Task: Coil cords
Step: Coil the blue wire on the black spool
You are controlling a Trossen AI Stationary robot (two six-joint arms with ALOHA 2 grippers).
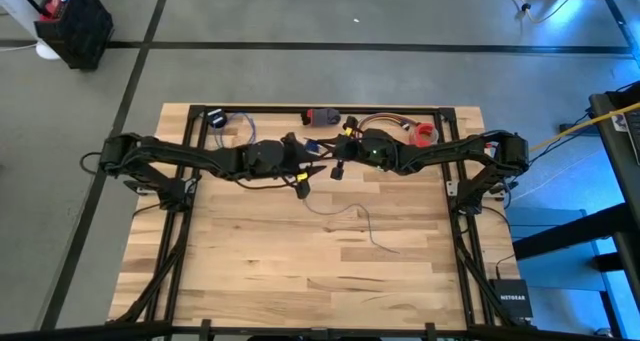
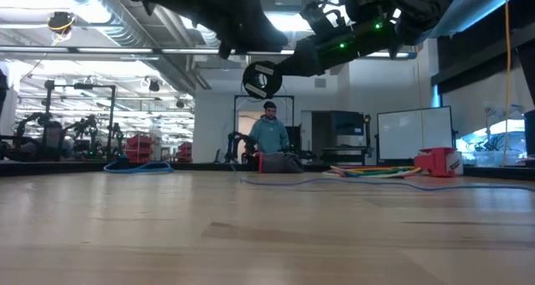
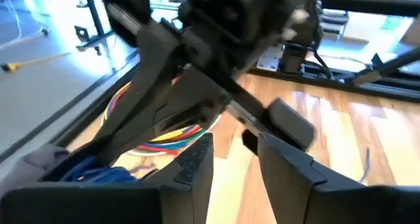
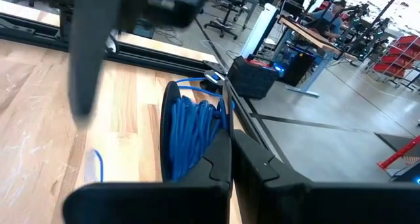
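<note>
Thin grey wire (image 1: 352, 219) loose on table (image 1: 250, 271); left gripper (image 1: 303, 184) parted, right gripper (image 1: 338, 169) closed, empty.

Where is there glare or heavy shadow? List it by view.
Low view: ceiling lights glare behind the arms, leaving them silhouettes. High view: table evenly lit, faint shadows only. Left wrist view: floor washed out by bright light.

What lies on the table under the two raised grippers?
A thin grey wire squiggles across the bare wooden table below the left gripper and right gripper. Its ends cannot be seen.
</note>
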